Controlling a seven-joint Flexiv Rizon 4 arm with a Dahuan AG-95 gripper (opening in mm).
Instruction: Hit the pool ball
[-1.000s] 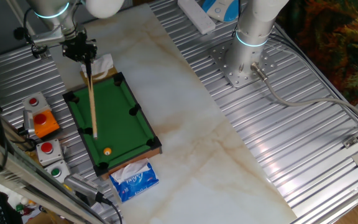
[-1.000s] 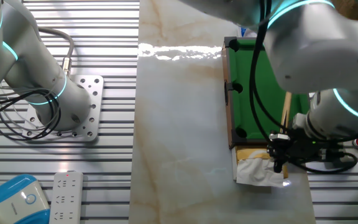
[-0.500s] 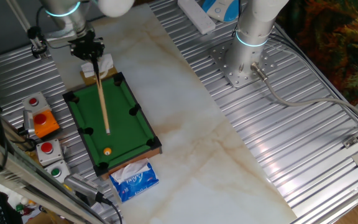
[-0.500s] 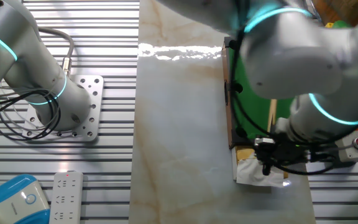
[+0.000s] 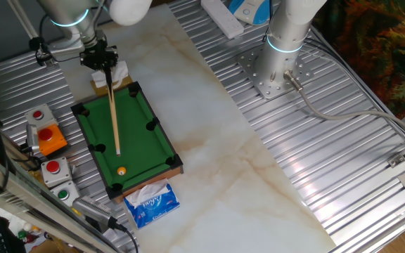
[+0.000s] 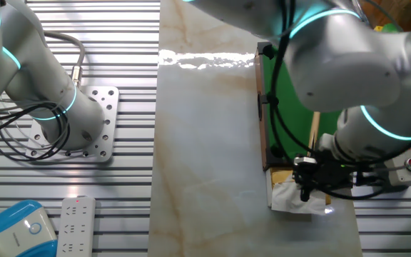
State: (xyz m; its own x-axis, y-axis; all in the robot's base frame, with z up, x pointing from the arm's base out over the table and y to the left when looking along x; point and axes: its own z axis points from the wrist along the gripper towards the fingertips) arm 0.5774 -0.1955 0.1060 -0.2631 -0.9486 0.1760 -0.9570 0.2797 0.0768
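Pool ball [image 5: 121, 171] — small, orange-yellow, glossy — sits on the green felt of the mini pool table [image 5: 133, 125], near the end closest to the blue tissue pack [image 5: 151, 203] and between the two corner pockets there. In the other fixed view the ball is hidden behind the arm.

Cue stick [image 5: 112, 112] — thin, pale wood — slants down over the felt along the table's length. Its tip hangs above the middle of the cloth, short of the ball, with a clear gap of green between them. Upper end of the stick runs into the black gripper [image 5: 100, 59], which is closed around it above the table's far end; the jaws pinch the stick with no gap showing. In the other fixed view the gripper [image 6: 311, 180] shows as a dark block low on the arm, the stick [image 6: 314, 132] rising from it over the green.

A crumpled white tissue [image 5: 117, 74] lies just past the far end of the table, under the gripper. To one side of the table, on the ribbed metal surface, a box with an orange button [image 5: 49, 138], a red push button [image 5: 52, 167] and a green push button [image 5: 62, 192]. A second arm's base [image 5: 278, 67] is bolted well apart, across the marble-patterned tabletop [image 5: 216, 154].
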